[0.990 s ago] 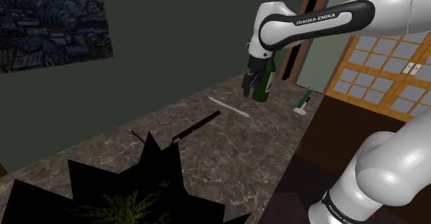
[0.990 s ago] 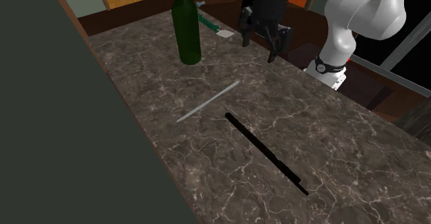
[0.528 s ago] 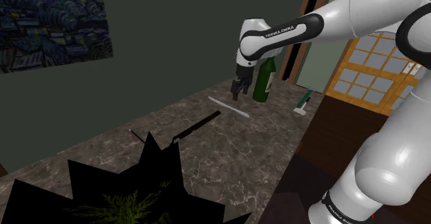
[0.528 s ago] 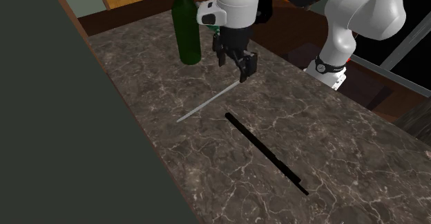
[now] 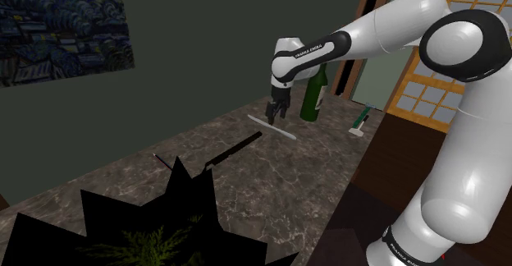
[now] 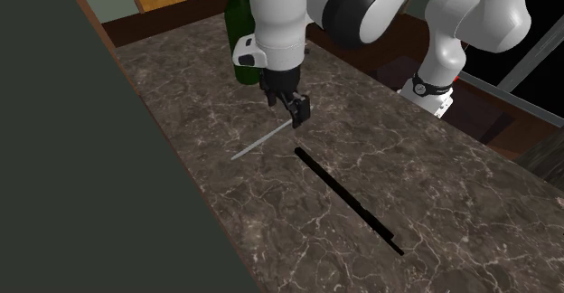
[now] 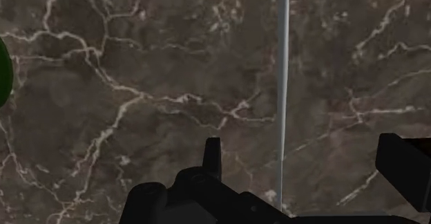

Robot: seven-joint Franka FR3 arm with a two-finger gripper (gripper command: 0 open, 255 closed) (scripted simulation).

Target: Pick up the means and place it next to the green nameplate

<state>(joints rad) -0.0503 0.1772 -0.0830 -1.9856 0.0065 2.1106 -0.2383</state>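
The counter is dark brown with white veins, the bottle dark green, the thin rod pale grey.

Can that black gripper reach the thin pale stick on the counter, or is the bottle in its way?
Probably yes: the gripper hangs open just above the thin pale stick, and the green bottle stands clear to one side.

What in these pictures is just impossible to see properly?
- Second exterior view: the green bottle is largely behind the arm, and its top is cut off by the picture's edge.
- Same view: the far end of the thin pale stick is hidden behind the fingers.
- Shoulder view: the small green-and-white object beyond the bottle is too small to identify.
- Shoulder view: the plant is mostly swallowed by a jagged black area.
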